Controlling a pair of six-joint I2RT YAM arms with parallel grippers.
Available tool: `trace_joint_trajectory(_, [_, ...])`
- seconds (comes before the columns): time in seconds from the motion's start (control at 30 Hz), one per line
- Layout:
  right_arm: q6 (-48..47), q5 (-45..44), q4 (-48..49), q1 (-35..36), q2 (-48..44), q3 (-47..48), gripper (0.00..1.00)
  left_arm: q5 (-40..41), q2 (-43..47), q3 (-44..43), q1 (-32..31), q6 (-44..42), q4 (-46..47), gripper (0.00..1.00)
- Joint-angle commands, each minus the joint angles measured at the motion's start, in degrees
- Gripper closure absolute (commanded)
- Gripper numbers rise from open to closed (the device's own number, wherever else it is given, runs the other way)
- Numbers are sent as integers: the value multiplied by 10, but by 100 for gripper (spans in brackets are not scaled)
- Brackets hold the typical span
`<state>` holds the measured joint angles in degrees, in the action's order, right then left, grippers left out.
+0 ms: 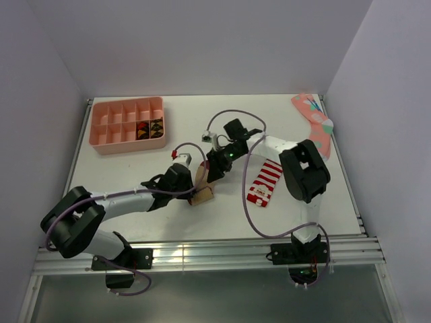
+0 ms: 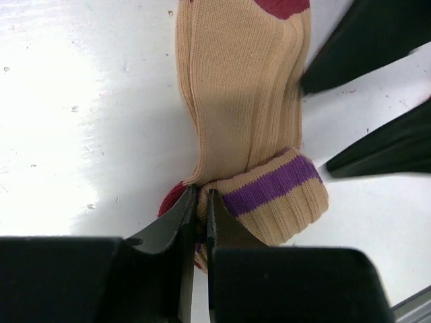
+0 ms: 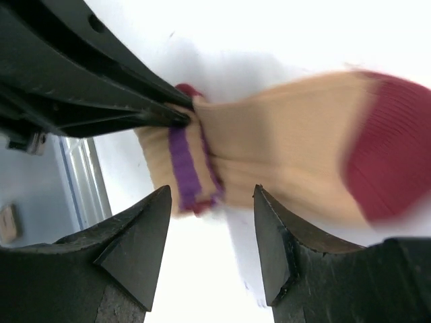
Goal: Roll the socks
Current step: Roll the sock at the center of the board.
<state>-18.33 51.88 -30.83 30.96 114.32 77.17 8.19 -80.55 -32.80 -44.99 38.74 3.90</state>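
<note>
The tan sock (image 1: pixel 201 187) lies at the table's middle, its purple-striped cuff folded over. My left gripper (image 1: pixel 194 190) is shut on that folded cuff end; in the left wrist view (image 2: pixel 200 198) its jaws pinch the fabric beside the purple stripe of the tan sock (image 2: pixel 242 87). My right gripper (image 1: pixel 214 173) is open and empty, just beside the sock's far part; in the right wrist view (image 3: pixel 212 202) its fingers straddle open air near the cuff of the tan sock (image 3: pixel 276 155). The red-and-white striped sock (image 1: pixel 264 182) lies flat to the right.
A pink divided tray (image 1: pixel 128 123) stands at the back left with small items in two cells. A pink patterned sock (image 1: pixel 314 123) lies at the back right by the wall. The table's front rail (image 1: pixel 202 256) runs along the near edge.
</note>
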Motion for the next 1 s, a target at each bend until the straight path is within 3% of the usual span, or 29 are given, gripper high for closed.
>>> trace_joint_trajectory(0.0, [72, -3, 125, -33, -74, -45, 40, 5, -22, -28, -2, 3, -64, 100])
trace_joint_trajectory(0.17, [102, 2, 213, -62, -153, -121, 39, -6, -55, -72, -2, 3, -108, 100])
trace_joint_trajectory(0.5, [-21, -30, 199, -28, -242, -189, 41, -20, -126, -180, -2, -2, -231, 100])
trace_joint_trajectory(0.77, [-152, -120, 182, 51, -302, -243, 41, -35, -155, -230, -2, -13, -271, 100])
trace_joint_trajectory(0.97, [-162, -193, 217, 123, -278, -262, 42, -42, -155, -240, 0, -18, -280, 100])
